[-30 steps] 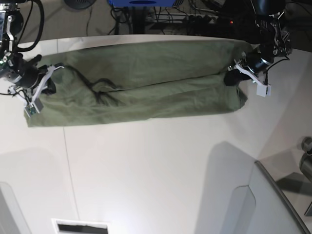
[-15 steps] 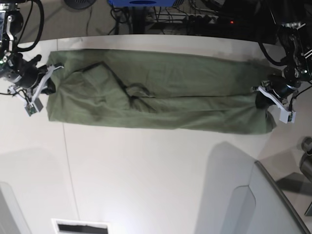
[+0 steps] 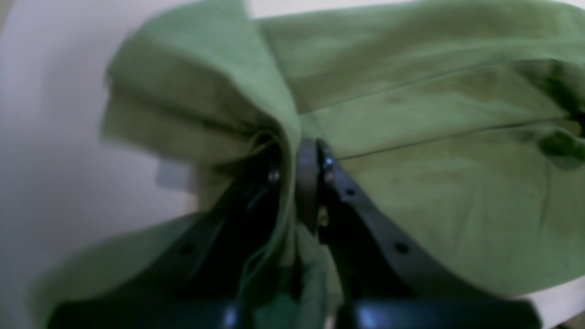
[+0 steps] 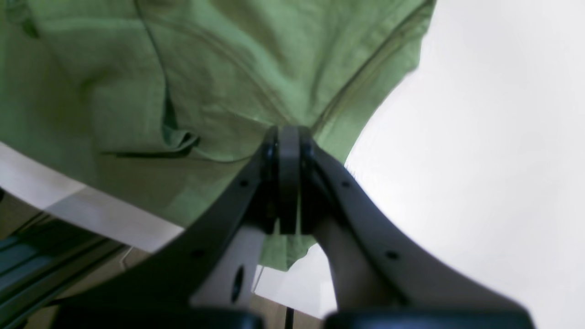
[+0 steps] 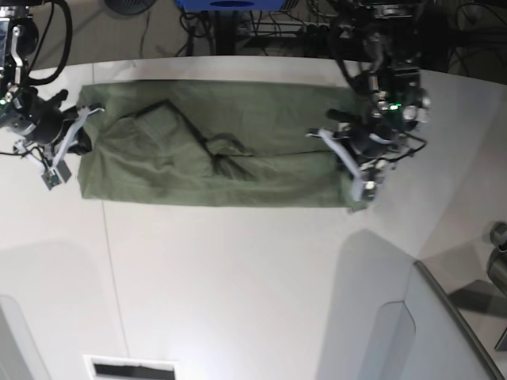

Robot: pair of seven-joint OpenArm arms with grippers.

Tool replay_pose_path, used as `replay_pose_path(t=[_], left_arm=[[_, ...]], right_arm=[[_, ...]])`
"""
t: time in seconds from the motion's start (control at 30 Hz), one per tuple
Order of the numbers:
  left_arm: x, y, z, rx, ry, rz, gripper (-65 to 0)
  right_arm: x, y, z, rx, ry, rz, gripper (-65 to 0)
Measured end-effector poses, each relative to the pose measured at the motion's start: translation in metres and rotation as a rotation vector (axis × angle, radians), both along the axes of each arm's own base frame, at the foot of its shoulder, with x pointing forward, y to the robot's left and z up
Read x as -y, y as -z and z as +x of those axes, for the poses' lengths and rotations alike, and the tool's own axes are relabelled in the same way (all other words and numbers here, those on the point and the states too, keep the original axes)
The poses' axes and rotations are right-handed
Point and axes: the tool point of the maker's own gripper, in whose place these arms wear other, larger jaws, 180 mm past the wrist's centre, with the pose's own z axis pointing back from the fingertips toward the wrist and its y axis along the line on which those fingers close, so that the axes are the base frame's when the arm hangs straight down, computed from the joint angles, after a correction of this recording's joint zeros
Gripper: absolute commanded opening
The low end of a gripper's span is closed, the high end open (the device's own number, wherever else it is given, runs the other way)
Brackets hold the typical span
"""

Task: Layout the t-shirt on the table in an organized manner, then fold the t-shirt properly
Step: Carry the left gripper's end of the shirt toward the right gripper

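The olive-green t-shirt (image 5: 238,166) lies as a long wrinkled band across the far part of the white table (image 5: 238,277). My right gripper (image 5: 81,141) is at the band's left end, shut on a pinch of cloth near the hem; the right wrist view shows its jaws (image 4: 288,137) closed on green fabric (image 4: 183,68). My left gripper (image 5: 339,150) is over the band's right end, shut on a bunched fold. In the blurred left wrist view, cloth (image 3: 434,183) runs between the closed jaws of the left gripper (image 3: 301,160).
Cables and dark equipment (image 5: 261,24) crowd the space beyond the table's far edge. A grey raised panel (image 5: 444,332) sits at the lower right, with a dark object (image 5: 497,265) at the right edge. A slot (image 5: 131,368) opens at the near edge, and a thin seam (image 5: 111,261) crosses the tabletop.
My left arm first pulled the shirt's right end outward, then swung back toward the middle with it, shortening the band. My right gripper has hardly moved.
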Motion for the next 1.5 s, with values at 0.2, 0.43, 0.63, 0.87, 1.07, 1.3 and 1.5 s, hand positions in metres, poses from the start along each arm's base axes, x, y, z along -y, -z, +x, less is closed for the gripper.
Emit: replay_pose_path(t=[0.2,0.43,0.63,0.87,1.07,1.3,1.5], left_arm=[[0.059,0.004,0.009,-0.007,0.09,-0.044,-65.0],[0.086,0.031,0.0,-0.086,0.098,-0.064,-65.0],[0.095,0.033,0.006,-0.09,0.114,-0.071,-65.0],[0.099,0.034,0.008,-0.093,0.114,-0.082,-65.0],[0.113,0.032,0.01,-0.099,0.103,-0.176,-65.0],[0.116,0.036,0.01,-0.114,0.103,-0.192,-65.0],[0.116,0.036,0.011,-0.112,0.103,-0.191,-65.0]], right_arm=[[0.0,0.001,-0.001,-0.002,0.001,0.0,-65.0],[0.001,0.0,-0.001,-0.002,0.001,-0.002,-65.0],[0.001,0.0,-0.001,-0.002,0.001,-0.002,-65.0],[0.001,0.0,-0.001,-0.002,0.001,-0.002,-65.0],[0.001,0.0,-0.001,-0.002,0.001,-0.002,-65.0],[0.002,0.0,-0.001,-0.002,0.001,-0.003,-65.0],[0.001,0.0,-0.001,-0.002,0.001,-0.003,-65.0]])
